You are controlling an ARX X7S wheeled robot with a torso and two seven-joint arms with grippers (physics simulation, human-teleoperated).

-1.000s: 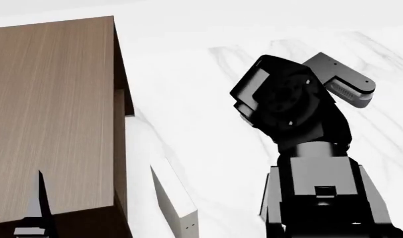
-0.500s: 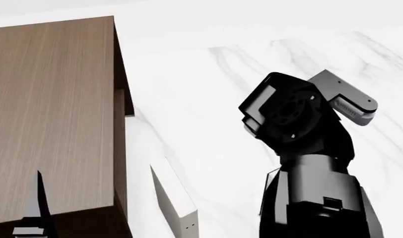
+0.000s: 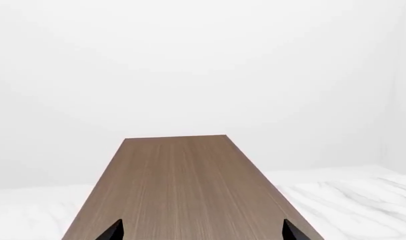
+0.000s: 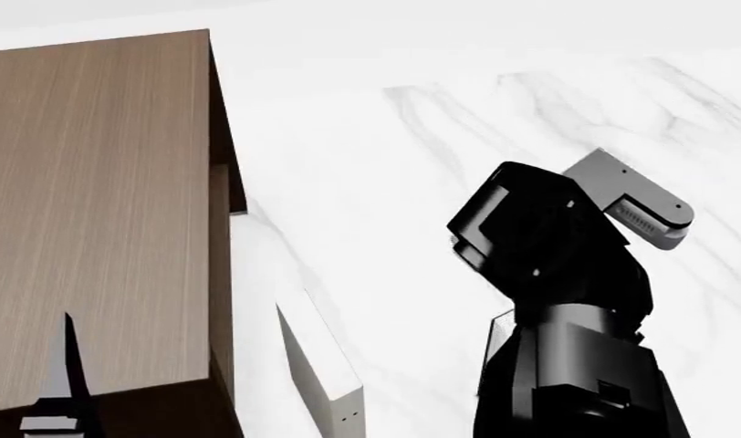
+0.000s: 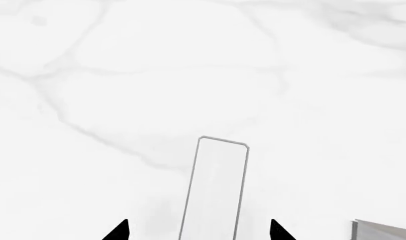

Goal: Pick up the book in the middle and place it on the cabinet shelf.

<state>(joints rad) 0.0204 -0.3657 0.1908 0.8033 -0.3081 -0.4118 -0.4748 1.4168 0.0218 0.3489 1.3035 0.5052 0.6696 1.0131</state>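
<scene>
The right gripper (image 5: 199, 231) is held wide open over a pale book (image 5: 214, 190); the left gripper (image 3: 201, 231), also wide, is poised above the cabinet (image 3: 179, 185).

Long brown wood-grain cabinet shelf (image 4: 97, 210) on white marble; dark book unseen.

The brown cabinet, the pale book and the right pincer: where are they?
cabinet (image 4: 97, 210), head view, flat wooden top
pale book (image 4: 334, 383), head view, its side face
right pincer (image 5: 199, 232), right wrist view, between its two tips
</scene>
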